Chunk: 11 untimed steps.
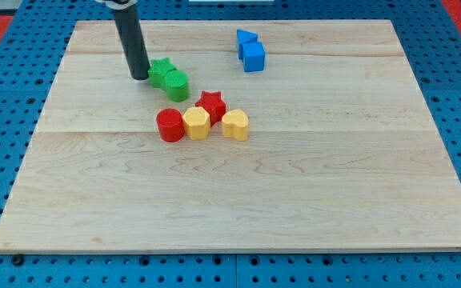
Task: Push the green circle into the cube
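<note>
My tip (139, 77) rests on the board at the upper left, just left of a green star (161, 71) and almost touching it. The green circle (177, 84) sits against the star's lower right side. The blue cube (254, 57) is to the right near the view's top, with a blue triangle (246, 38) touching it from behind. The cube lies apart from the green circle, about a hundred pixels to its upper right.
Below the green blocks sit a red star (211, 103), a red circle (170, 126), a yellow hexagon (196, 123) and a yellow heart (235, 125), close together. The wooden board (238, 200) lies on a blue pegboard table.
</note>
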{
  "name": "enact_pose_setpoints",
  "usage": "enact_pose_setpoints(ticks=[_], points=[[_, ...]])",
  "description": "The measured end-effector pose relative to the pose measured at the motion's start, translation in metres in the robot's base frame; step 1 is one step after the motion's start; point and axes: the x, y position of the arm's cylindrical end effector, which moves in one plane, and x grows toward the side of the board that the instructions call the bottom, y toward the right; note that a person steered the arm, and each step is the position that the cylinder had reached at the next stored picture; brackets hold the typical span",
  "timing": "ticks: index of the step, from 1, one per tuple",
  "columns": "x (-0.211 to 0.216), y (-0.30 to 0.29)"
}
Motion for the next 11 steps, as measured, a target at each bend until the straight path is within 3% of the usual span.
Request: enact_pose_setpoints(ticks=[1, 2, 3, 4, 5, 9, 10, 11], points=[[-0.013, 0.029], [-0.013, -0.053], [0.054, -0.066], [0.091, -0.021], [0.089, 0.027], [0.022, 0.100], [0.010, 0.145], [0.012, 0.125]])
